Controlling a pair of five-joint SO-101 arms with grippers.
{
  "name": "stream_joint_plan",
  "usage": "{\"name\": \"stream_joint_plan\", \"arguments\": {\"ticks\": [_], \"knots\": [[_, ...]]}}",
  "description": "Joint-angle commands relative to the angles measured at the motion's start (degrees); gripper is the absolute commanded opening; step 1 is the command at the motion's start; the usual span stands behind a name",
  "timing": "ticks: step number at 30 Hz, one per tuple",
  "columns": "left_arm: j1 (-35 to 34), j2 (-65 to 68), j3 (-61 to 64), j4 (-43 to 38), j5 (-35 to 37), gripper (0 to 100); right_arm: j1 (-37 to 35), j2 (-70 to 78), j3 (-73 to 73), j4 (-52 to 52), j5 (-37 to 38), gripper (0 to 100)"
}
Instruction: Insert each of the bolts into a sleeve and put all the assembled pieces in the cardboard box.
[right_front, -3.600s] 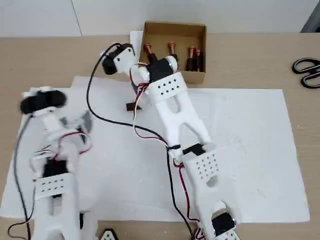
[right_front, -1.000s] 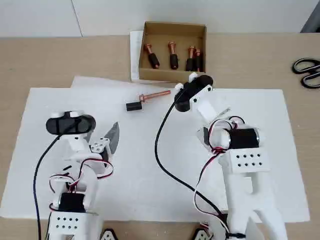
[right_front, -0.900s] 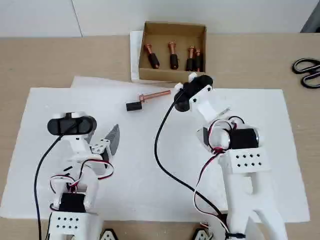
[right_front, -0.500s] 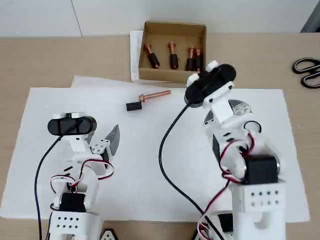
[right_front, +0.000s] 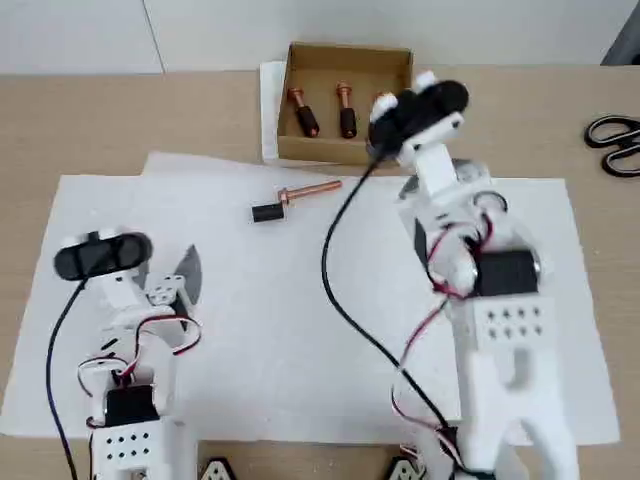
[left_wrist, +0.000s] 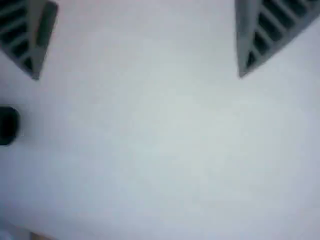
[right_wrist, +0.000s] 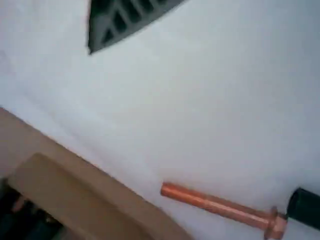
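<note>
A copper bolt (right_front: 310, 190) lies loose on the white paper, and a black sleeve (right_front: 267, 212) sits just beside its head. Both also show in the right wrist view, the bolt (right_wrist: 220, 207) and the sleeve (right_wrist: 306, 207). The cardboard box (right_front: 345, 152) stands at the back and holds assembled pieces (right_front: 346, 110). My right gripper (right_front: 420, 180) hangs just in front of the box's right part, to the right of the bolt, open and empty, with one finger (right_wrist: 125, 20) showing. My left gripper (left_wrist: 145, 55) is open over bare paper at the front left, with the sleeve (left_wrist: 6, 126) at the view's edge.
A white paper sheet (right_front: 300, 330) covers most of the table. Black scissors (right_front: 615, 132) lie at the far right on the wood. The right arm's black cable (right_front: 340, 280) loops across the middle of the paper.
The right arm has swung its wrist from beside the bolt to the right and back toward the box's right corner. The left arm has shifted to the left.
</note>
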Motion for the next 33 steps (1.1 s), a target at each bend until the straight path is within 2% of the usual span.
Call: {"name": "stream_joint_plan", "arguments": {"ticks": [1,4,9,14,19,23,29,33], "knots": [[-3.3,-0.8,-0.7,-1.0,-0.2,24,-4.6,10.9,-10.6,1.9,-0.6,16.8],[-4.6,-0.8,-1.8,0.7,-0.2,24,-8.6,19.9,-18.9,4.7,-0.5,16.6],[-4.7,-0.8,-6.5,9.3,-0.2,24,-13.4,33.6,-34.0,11.5,0.1,16.6],[-4.7,-0.8,-9.3,14.2,-0.2,24,-17.9,45.0,-47.6,20.0,6.3,16.6],[-4.7,-0.8,-9.3,14.2,-0.2,24,-21.1,52.1,-55.1,26.7,14.3,16.5],[-6.2,-0.8,-9.3,14.1,-0.2,24,-23.0,54.7,-56.4,27.6,18.6,16.5],[-13.8,-0.8,-9.0,8.1,5.4,24,-24.2,56.8,-56.4,25.0,19.2,16.5],[-15.4,-0.8,-8.9,7.3,7.6,24,-24.4,58.4,-56.4,22.8,19.2,16.5]]}}
